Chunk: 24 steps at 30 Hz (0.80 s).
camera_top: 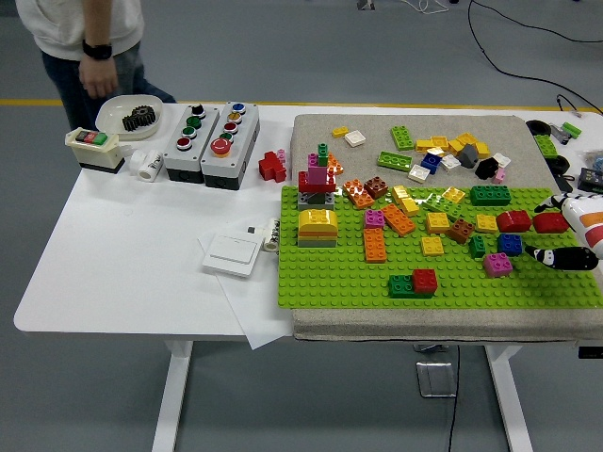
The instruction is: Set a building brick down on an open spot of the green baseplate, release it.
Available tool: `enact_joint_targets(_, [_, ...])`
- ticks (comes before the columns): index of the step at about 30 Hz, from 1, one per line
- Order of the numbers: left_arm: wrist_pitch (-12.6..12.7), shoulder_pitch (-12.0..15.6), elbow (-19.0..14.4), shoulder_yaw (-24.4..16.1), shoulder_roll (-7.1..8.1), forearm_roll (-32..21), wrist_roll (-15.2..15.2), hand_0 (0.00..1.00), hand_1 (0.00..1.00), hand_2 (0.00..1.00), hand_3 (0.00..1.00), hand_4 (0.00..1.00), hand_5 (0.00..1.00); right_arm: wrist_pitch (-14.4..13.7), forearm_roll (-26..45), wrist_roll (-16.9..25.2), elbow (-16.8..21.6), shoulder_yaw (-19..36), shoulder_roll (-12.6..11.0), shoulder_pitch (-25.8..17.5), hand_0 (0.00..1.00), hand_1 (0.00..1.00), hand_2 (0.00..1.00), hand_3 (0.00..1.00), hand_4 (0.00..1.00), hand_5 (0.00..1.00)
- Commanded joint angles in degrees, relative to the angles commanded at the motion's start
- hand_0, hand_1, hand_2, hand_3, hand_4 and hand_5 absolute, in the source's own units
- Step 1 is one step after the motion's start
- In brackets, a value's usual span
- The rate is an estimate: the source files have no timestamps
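The green baseplate (pixel 330 278) lies on a grey mat and carries many bricks. A magenta brick (pixel 497 264) stands on it near the right, beside a blue brick (pixel 510 244). A red brick (pixel 424 280) sits on the right end of a dark green brick (pixel 401 286) near the plate's front. My right hand (pixel 556 235) is at the picture's right edge, open and holding nothing. Its black thumb (pixel 562 257) lies a short way to the right of the magenta brick, not touching it. The left hand is out of view.
Loose bricks (pixel 443 151) lie on the mat behind the plate. A stacked tower (pixel 317 202) stands at the plate's left. Button boxes (pixel 212 132), a white dish with gears (pixel 132 115) and a white switch (pixel 233 252) sit on the left. A person (pixel 85 47) stands at the far left.
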Motion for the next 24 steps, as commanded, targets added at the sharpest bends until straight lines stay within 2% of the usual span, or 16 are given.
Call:
enact_joint_targets(6, [-0.1,0.0,0.0,-0.3,0.04,0.7,0.1,0.736,0.721,0.723,0.585,0.638,0.661,0.7,2.8,2.6,2.2,0.4,0.1,-1.4,0.678,0.674,0.75,0.802,0.985,0.464])
enact_joint_targets(7, [-0.1,0.0,0.0,-0.3,0.05,0.7,0.1,0.736,0.721,0.717,0.586,0.638,0.66,1.0,2.9,3.5,2.7,0.2,0.1,-1.6,0.629,0.651,0.73,0.78,0.991,0.468])
enact_joint_targets(12, [-0.1,-0.2,0.0,-0.2,0.05,0.6,0.1,0.736,0.721,0.717,0.586,0.638,0.66,1.7,1.7,5.0,3.4,-0.4,0.2,-1.8,0.629,0.651,0.73,0.78,0.991,0.468])
enact_joint_targets(18, [-0.1,-0.6,-0.1,0.1,0.12,0.1,0.0,0.736,0.721,0.716,0.586,0.638,0.661,-0.4,5.0,4.1,2.1,-0.6,1.1,-2.1,0.626,0.646,0.728,0.773,0.989,0.468])
enact_joint_targets(19, [-0.1,-0.6,-0.1,0.2,0.1,-0.2,-0.1,0.735,0.721,0.718,0.586,0.637,0.66,-0.8,6.3,4.2,2.0,-0.3,1.4,-2.5,0.674,0.672,0.744,0.784,0.975,0.474])
enact_joint_targets(24, [-0.1,-0.7,-0.1,0.3,0.08,-0.4,-0.2,0.735,0.721,0.718,0.586,0.637,0.66,-0.5,7.0,5.5,2.2,0.2,1.9,-3.3,0.674,0.672,0.744,0.784,0.975,0.474])
